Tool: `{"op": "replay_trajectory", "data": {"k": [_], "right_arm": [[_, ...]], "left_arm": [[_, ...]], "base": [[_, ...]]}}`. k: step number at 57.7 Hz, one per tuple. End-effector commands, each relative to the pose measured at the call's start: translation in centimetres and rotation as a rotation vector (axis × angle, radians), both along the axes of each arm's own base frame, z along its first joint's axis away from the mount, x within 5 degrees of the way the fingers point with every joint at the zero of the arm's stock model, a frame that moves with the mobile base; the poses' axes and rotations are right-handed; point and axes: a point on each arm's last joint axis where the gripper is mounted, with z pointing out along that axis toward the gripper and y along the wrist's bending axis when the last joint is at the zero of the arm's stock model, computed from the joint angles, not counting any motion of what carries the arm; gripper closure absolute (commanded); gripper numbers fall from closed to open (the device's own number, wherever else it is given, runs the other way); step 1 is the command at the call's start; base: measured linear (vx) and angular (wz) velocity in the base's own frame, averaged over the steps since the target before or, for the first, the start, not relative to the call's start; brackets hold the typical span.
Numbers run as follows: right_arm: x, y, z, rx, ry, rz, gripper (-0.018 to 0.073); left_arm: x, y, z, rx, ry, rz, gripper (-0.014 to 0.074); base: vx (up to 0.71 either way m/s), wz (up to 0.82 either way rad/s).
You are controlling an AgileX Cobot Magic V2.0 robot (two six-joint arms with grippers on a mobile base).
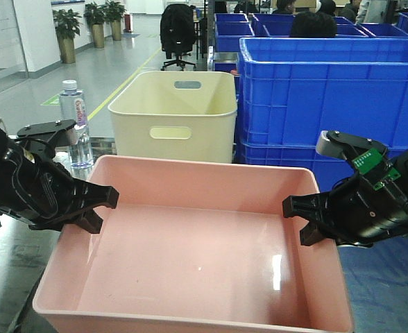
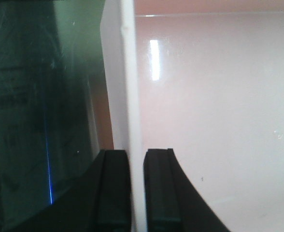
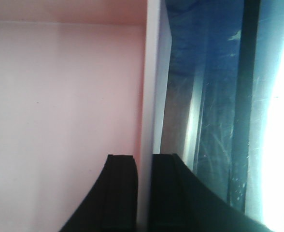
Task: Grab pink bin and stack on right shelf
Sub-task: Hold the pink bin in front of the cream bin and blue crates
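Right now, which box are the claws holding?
The pink bin in front: left claw and right claw pinch its rims. The cream bin and blue crates sit behind, untouched.

Near rim of pink bin (image 1: 190,263) cut by bottom edge; water bottle (image 1: 75,104) label too small to read; both wrist views soft, fingers (image 2: 113,193) cropped at bottom

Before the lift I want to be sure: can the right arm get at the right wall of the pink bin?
Likely yes: the right arm is at it, jaws one inside and one outside the right wall of the pink bin, nothing blocking.
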Motion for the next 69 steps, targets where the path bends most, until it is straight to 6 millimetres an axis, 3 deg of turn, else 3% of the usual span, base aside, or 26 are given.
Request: {"op": "replay_trajectory", "data": {"k": [1,69], "right_arm": [[-0.41,-0.31,2.88,0.031,-0.148,-0.006,0.0568],[-0.37,-0.31,2.92,0.032,-0.155,-0.007,0.0568]], "left_arm": [[-0.96,0.12,2.97,-0.067,-0.114,0.005,0.0604],[-0.96,0.12,2.97,-0.067,-0.114,0.005,0.0604]], "base": [[0.09,-0.12],[0.02,-0.03]]}}
